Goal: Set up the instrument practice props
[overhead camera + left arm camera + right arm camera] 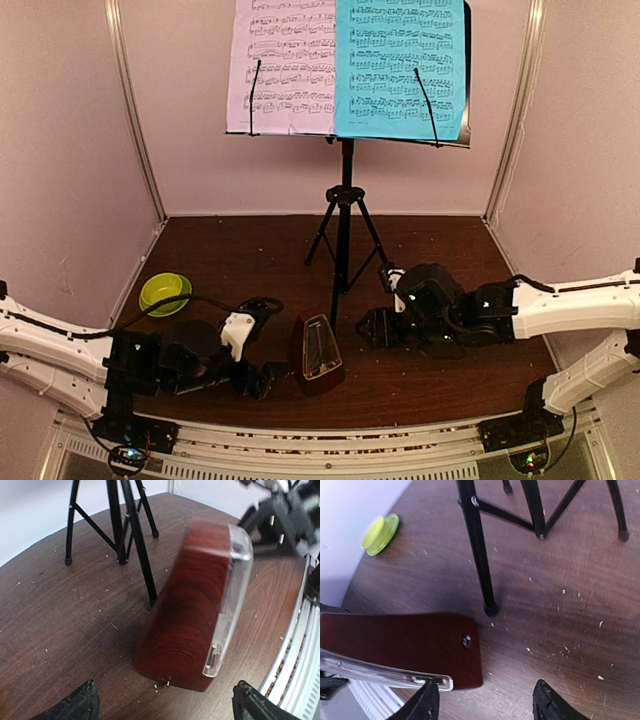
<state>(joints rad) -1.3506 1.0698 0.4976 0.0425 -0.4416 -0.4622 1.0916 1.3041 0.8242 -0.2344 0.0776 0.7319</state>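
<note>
The bowl [165,292] sits by the left wall, close beside the left arm. The left gripper [165,700] hovers above the table [230,250], jaws spread wide and holding nothing. The metronome [317,352] stands just ahead of its fingertips [75,705], in line with the gap but not touching either one. It is upright near the table's front edge, clear cover on, with the rail [300,460] close in front of it.

Behind it rises the stand [345,240]. One tripod foot [491,610] lands just beside the metronome's side, leaving little room there. Up on the stand's desk the white sheet [280,65] sits left and the cyan sheet [400,70] right, edges overlapping.

The right gripper [485,695] faces the metronome from the other side, jaws apart over bare wood and gripping nothing; one fingertip [425,702] is just beside the cover's corner. Bare wood lies between bowl and tripod and behind the right arm.
</note>
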